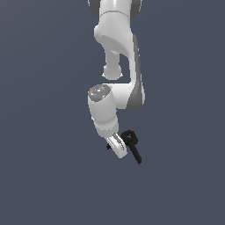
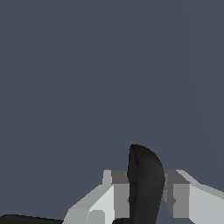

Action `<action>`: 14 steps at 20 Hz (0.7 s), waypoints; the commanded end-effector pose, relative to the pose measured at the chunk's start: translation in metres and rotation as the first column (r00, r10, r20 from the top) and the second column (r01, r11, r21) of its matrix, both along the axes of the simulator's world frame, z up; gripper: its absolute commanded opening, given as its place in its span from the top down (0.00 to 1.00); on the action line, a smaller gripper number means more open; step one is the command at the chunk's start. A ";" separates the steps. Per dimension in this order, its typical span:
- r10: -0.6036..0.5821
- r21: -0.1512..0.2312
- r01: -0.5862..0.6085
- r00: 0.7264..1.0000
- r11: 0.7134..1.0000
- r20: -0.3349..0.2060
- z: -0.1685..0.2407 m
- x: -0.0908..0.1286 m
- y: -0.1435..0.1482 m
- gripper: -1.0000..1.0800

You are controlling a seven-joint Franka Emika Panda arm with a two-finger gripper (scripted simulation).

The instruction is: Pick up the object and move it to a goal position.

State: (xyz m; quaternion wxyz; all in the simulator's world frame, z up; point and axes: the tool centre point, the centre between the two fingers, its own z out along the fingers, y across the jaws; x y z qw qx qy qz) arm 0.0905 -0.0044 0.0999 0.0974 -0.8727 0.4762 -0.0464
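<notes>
White and grey arm (image 1: pixel 115 57) with a silver speckled joint cap (image 1: pixel 99 92), white and grey tool (image 2: pixel 146 199), glossy black spring clamp (image 2: pixel 145 183) bearing a tiny red dot, uniform slate blue-grey backdrop (image 1: pixel 44 132)

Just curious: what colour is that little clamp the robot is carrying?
Black clamp, with a tiny red dot; clearest in the exterior view.

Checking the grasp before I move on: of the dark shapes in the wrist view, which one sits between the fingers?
The tall rounded black one, the clamp, stands between the two grey fingers. The other dark shape is a low sliver at the frame's corner, off the gripper.
</notes>
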 end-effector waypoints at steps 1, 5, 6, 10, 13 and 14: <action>-0.021 -0.005 0.022 0.999 1.000 0.049 0.010 0.002 0.011 1.00; -0.049 -0.012 0.051 0.993 0.999 0.111 0.022 0.004 0.027 1.00; -0.055 -0.014 0.057 0.991 0.998 0.124 0.024 0.005 0.030 1.00; -0.075 -0.018 0.079 0.983 0.997 0.168 0.032 0.006 0.041 1.00; -0.085 -0.020 0.091 0.978 0.996 0.192 0.036 0.007 0.047 1.00; -0.088 -0.021 0.094 0.976 0.995 0.198 0.037 0.007 0.049 1.00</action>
